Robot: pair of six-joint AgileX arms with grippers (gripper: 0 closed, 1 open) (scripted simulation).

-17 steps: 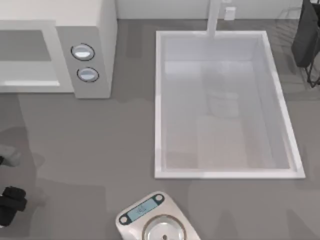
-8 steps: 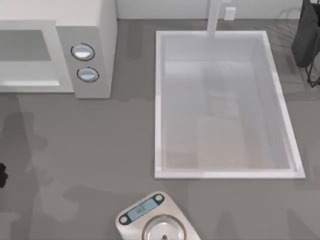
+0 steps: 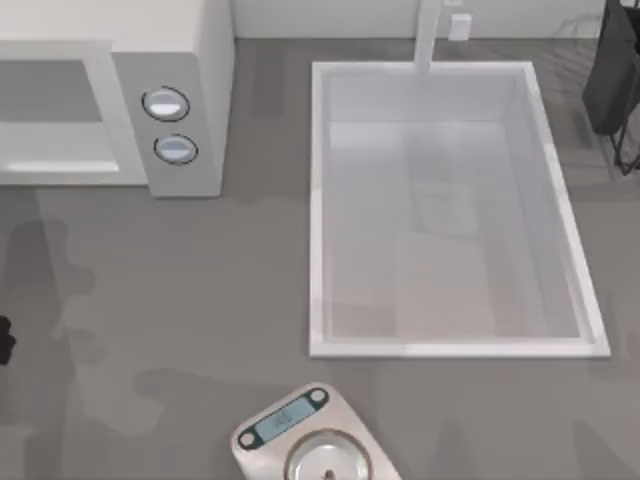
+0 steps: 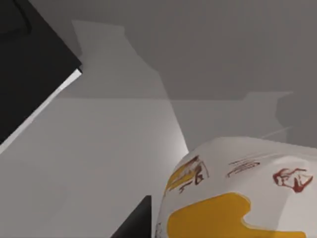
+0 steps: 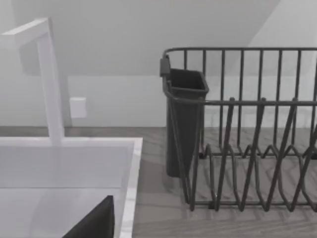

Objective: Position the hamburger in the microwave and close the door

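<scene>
While the microwave (image 3: pixel 110 95) sits at the table's far left corner with its two knobs (image 3: pixel 166 104) stacked on the side panel, the broad grey table (image 3: pixel 200 290) in front of it lies open from the left edge across to the sink (image 3: pixel 318 220). That white basin takes up most of the right half, its near rim running straight across and its left rim standing well apart from the microwave's corner, with a bare strip of table between them. A steel scale (image 3: pixel 315 440) sits at the near edge, just in front of the sink's near-left corner, partly cut by the frame. At the far right corner a dark dish rack (image 5: pixel 237 129) stands just beside the sink's rim, a cutlery cup (image 5: pixel 184 124) hooked on its end, and a white tap (image 5: pixel 49 79) rises behind the basin. A small dark bit of the left arm (image 3: pixel 5 340) peeks in at the table's left edge, near the front. From the left wrist, the hamburger (image 4: pixel 237 193) sits very close to the camera in a white wrapper with yellow patches and red marks, pale surfaces beyond it; whether the left pincer has it gripped I cannot tell. The right pincer's state I cannot tell either.
</scene>
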